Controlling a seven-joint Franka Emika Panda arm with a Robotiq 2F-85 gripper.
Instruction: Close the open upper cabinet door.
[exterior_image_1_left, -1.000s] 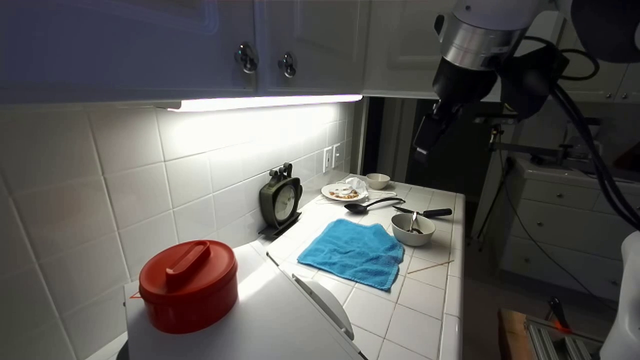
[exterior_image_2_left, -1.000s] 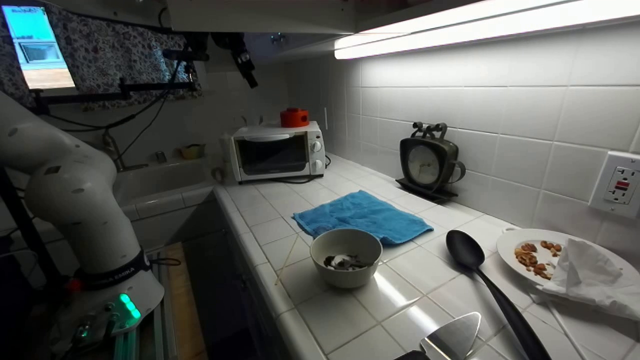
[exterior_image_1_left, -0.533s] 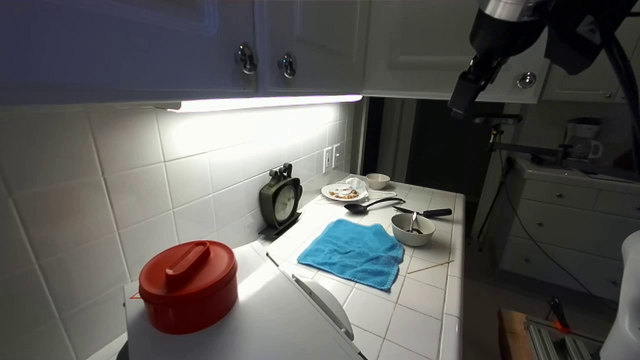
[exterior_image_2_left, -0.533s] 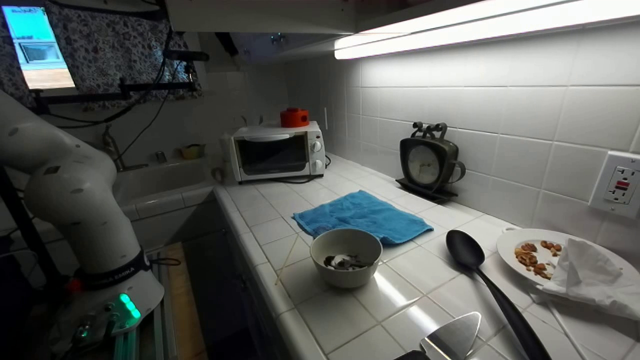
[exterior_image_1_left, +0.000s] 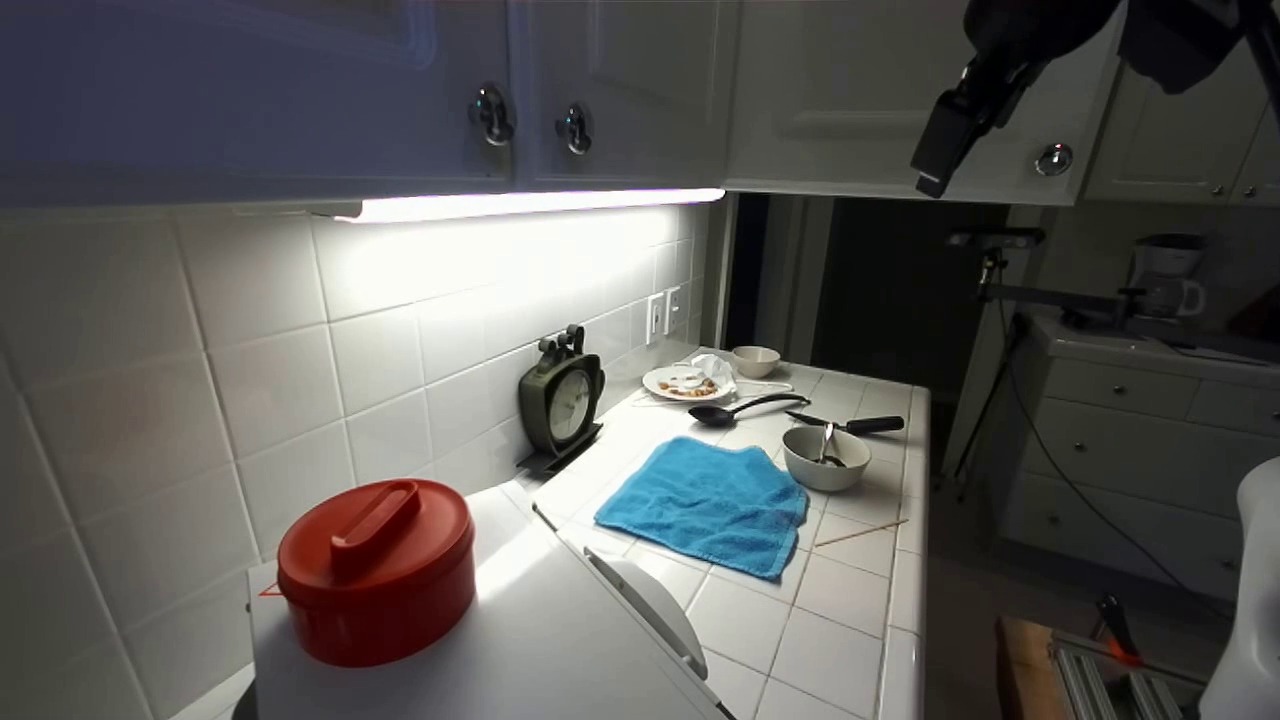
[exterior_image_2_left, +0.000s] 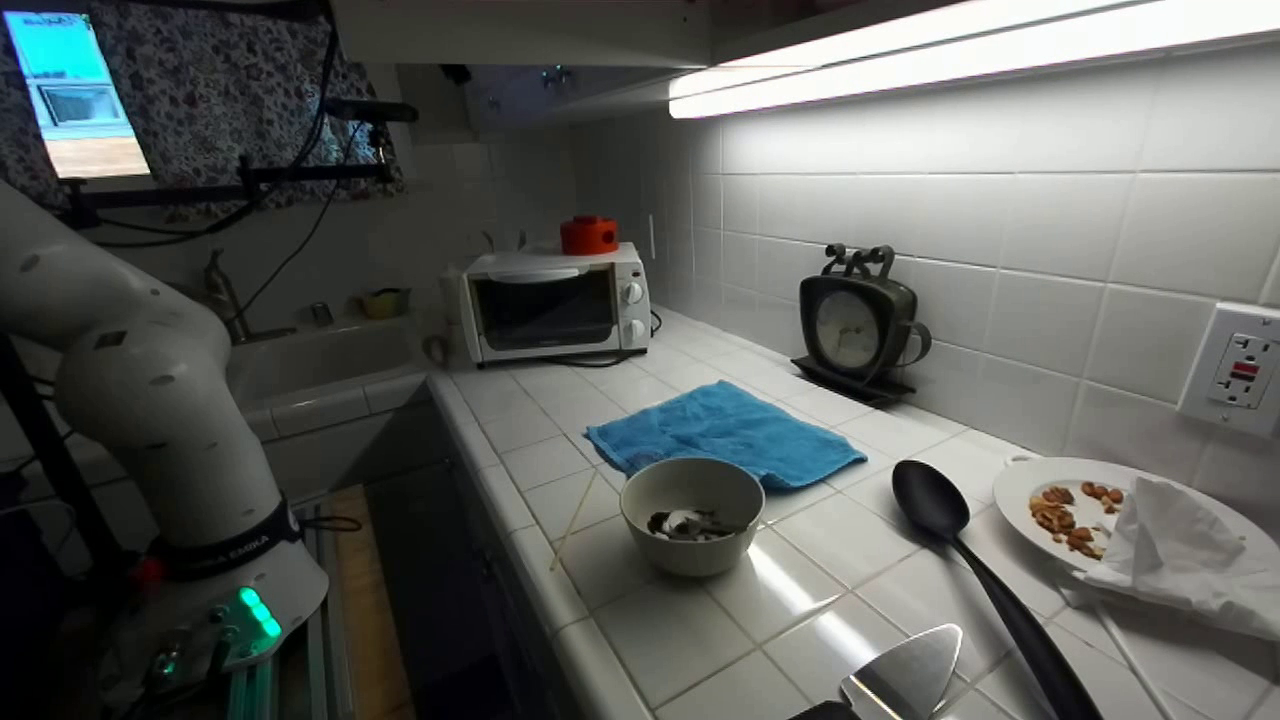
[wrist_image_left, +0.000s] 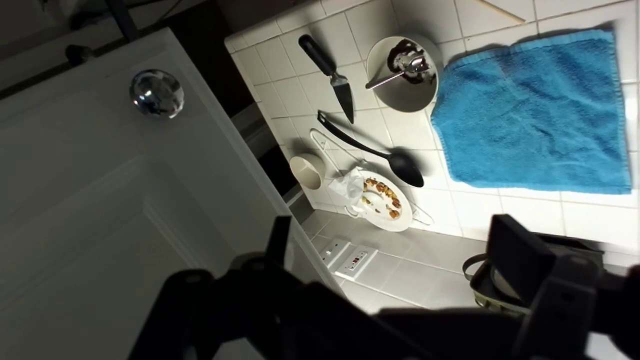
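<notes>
With its fingers (wrist_image_left: 520, 260) apart and holding nothing, the gripper (wrist_image_left: 400, 242) should push the door (wrist_image_left: 110, 210) — gently, near the knob (wrist_image_left: 157, 93).

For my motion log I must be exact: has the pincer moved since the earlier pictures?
Yes: in an exterior view, against the fixed light, the pincer has moved up and rightward in the picture, farther from the light.
</notes>
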